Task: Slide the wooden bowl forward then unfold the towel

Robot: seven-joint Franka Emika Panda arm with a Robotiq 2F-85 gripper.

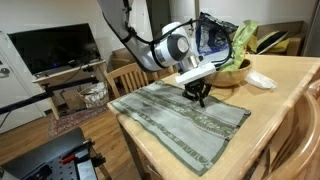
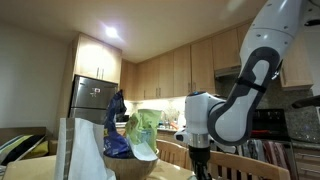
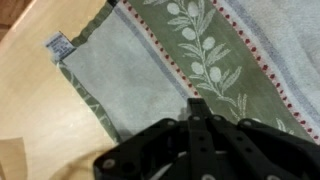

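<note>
Claw [image 3: 195,108] fingers sit pressed together, gripping nothing visible, over the olive-patterned towel [image 1: 175,122] spread flat on the desk [image 1: 285,105]; the wooden bowl [image 1: 238,75] sits at the towel's two o'clock.

HIDDEN: we lose the 9 o'clock rim of the round light-brown wooden bowl [image 1: 233,72] behind the black robot gripper [image 1: 198,96] | CUT OFF: grey-green striped cloth towel [image 3: 215,45] runs past the wrist view's 12 and 3 o'clock edges | UNREADABLE: its small white sewn label [image 3: 58,43], print too small for us
</note>
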